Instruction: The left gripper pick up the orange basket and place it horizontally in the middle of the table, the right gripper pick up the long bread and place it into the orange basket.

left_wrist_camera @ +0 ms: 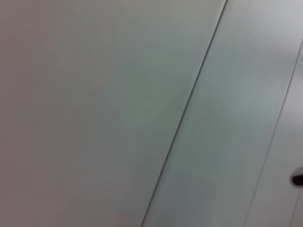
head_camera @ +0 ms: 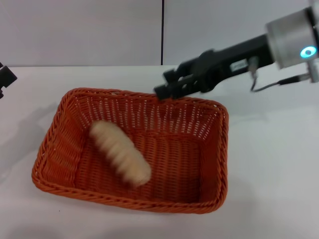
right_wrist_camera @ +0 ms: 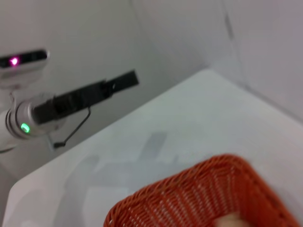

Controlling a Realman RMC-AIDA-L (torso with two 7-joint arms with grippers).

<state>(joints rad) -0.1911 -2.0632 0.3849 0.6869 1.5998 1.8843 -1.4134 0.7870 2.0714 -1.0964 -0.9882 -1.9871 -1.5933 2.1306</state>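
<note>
The orange basket [head_camera: 125, 201] lies lengthwise across the middle of the white table [head_camera: 271, 164]. The long bread [head_camera: 120, 152], ridged and tan, rests slantwise inside it toward its left half. My right gripper [head_camera: 167, 84] hovers just above the basket's far rim, open and holding nothing. My left gripper [head_camera: 4, 78] sits at the far left edge, away from the basket. In the right wrist view a corner of the basket [right_wrist_camera: 189, 201] shows, with the left gripper [right_wrist_camera: 124, 79] raised beyond it. The left wrist view shows only wall.
A light grey wall with a dark vertical seam [head_camera: 162, 32] stands behind the table. Bare tabletop lies to the right of the basket and in front of it.
</note>
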